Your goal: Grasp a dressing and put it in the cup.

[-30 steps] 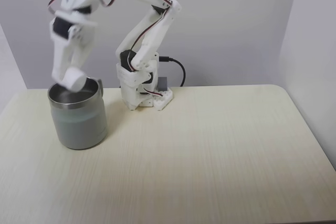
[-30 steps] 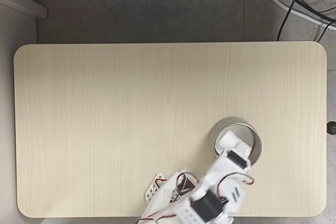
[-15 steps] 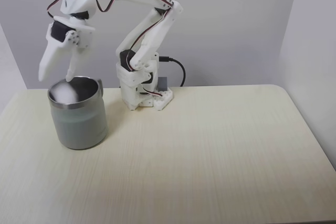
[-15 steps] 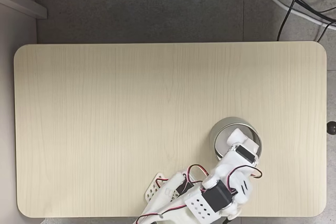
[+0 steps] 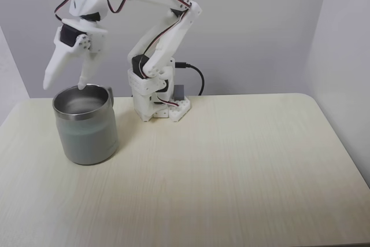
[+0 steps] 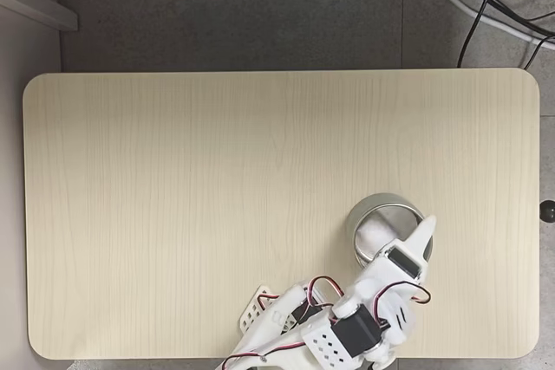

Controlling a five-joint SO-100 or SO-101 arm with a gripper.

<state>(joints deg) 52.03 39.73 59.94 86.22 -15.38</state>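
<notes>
A pale wooden table stands against a grey wall. The cup sits upright near the arm's base. The white gripper hangs just above its rim, jaws spread apart, holding nothing. The dressing appears to lie inside the cup; its long axis cannot be made out.

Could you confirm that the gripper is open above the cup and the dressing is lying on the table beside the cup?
Not quite: the dressing lies inside the cup, not on the table beside it; the fixed view from above shows it white within the rim. The rest holds: the gripper is open above the cup.
</notes>
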